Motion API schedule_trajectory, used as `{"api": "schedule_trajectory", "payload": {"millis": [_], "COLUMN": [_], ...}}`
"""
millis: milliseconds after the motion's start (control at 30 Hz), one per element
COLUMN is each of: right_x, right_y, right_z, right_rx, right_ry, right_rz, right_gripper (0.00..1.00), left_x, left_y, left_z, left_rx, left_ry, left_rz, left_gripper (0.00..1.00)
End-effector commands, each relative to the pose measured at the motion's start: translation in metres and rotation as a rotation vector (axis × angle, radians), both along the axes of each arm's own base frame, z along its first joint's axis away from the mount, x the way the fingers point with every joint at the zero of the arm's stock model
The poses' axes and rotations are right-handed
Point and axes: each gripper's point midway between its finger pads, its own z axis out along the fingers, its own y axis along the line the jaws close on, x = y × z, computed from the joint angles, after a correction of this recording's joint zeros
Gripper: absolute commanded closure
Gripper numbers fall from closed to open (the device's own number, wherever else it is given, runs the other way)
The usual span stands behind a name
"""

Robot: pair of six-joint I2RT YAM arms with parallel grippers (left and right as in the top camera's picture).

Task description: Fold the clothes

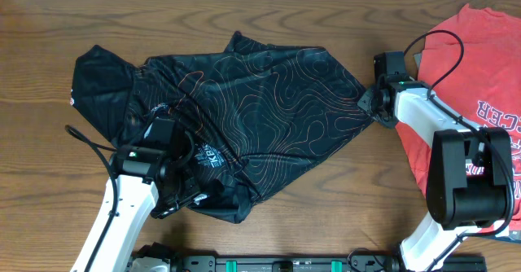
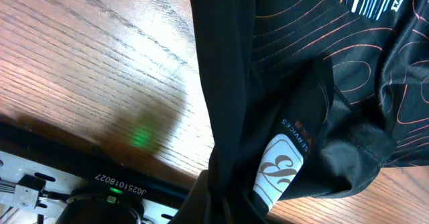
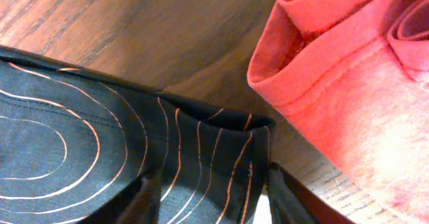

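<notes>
The black jersey (image 1: 260,101) with orange contour lines lies spread and rumpled over the middle and left of the table. My left gripper (image 1: 175,197) sits on its lower left part, near the white lettering (image 1: 207,155). In the left wrist view the cloth (image 2: 268,63) bunches into the jaws (image 2: 228,207), which are shut on it and hidden by it; a white patch shows beside them. My right gripper (image 1: 370,105) is at the jersey's right corner. In the right wrist view its fingers (image 3: 211,187) are spread, open, either side of the jersey's hem (image 3: 201,143).
A red T-shirt (image 1: 472,85) with white lettering lies at the right, under the right arm; its hem (image 3: 322,83) is close to the jersey's corner. The black and white base rail (image 2: 80,180) runs along the table's front edge. Bare wood (image 1: 342,207) shows in front.
</notes>
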Motion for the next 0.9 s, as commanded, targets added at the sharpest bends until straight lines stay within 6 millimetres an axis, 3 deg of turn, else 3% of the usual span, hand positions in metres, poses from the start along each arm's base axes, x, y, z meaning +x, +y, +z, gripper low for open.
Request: {"api": "schedule_trajectory", "payload": {"millis": [0, 133, 167, 333, 567, 700, 867], "right_x": [-0.006, -0.009, -0.010, -0.012, -0.042, -0.047, -0.052], "right_y": [-0.008, -0.009, -0.010, -0.021, -0.093, -0.116, -0.117], "right_z": [-0.019, -0.026, -0.026, -0.015, 0.024, 0.040, 0.040], "right_rx": [-0.005, -0.006, -0.007, -0.021, -0.066, -0.062, -0.060], "right_ry": [0.049, 0.069, 0.072, 0.072, 0.103, 0.079, 0.096], "right_rz": [-0.031, -0.033, -0.033, -0.019, -0.188, -0.154, -0.120], "right_gripper": [0.63, 0.95, 0.99, 0.99, 0.99, 0.99, 0.99], "left_x": [0.002, 0.002, 0.002, 0.012, 0.040, 0.027, -0.002], "left_y": [0.002, 0.002, 0.002, 0.000, -0.005, -0.005, -0.016], "left_z": [0.002, 0.002, 0.002, 0.002, 0.004, 0.003, 0.004], "left_rx": [0.005, 0.005, 0.005, -0.001, -0.022, -0.028, -0.101], "left_ry": [-0.006, -0.006, -0.006, -0.046, -0.162, -0.109, 0.012], "left_rz": [0.014, 0.014, 0.014, 0.014, 0.003, 0.003, 0.006], "left_gripper": [0.94, 0.94, 0.94, 0.94, 0.94, 0.94, 0.94]}}
